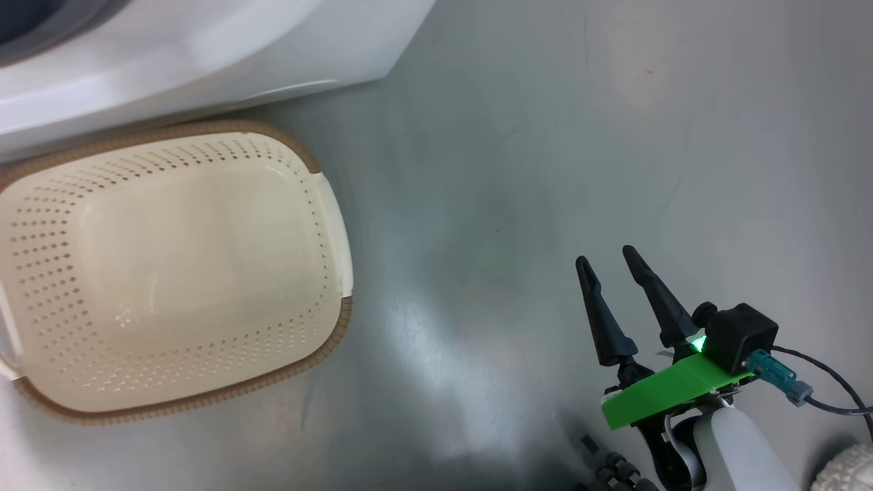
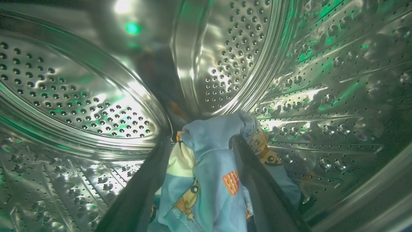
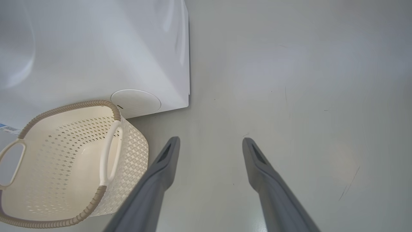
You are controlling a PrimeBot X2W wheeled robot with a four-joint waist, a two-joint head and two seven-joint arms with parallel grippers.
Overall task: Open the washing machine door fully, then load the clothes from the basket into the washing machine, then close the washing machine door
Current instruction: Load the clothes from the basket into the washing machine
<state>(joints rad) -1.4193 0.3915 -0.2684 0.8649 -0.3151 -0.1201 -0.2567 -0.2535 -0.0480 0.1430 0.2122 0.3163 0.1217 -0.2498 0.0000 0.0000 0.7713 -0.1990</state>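
In the left wrist view my left gripper [image 2: 201, 140] is inside the washing machine's steel perforated drum [image 2: 80, 96]. Its fingers stand wide apart, and the clothes [image 2: 209, 180], blue fabric with orange cartoon prints and a cream patch, lie loose between them on the drum floor. The cream basket [image 1: 327, 354] with its brown rim sits on the floor in front of the white washing machine [image 1: 204, 48], and nothing lies in it. My right gripper [image 1: 605, 256] hangs open over bare floor to the basket's right. The washing machine door is out of view.
Grey glossy floor [image 1: 511, 170] stretches to the right of the basket and the washer's corner. A round white cover [image 3: 135, 101] sits low on the washer front, just behind the basket [image 3: 64, 108]. A cable trails from my right wrist.
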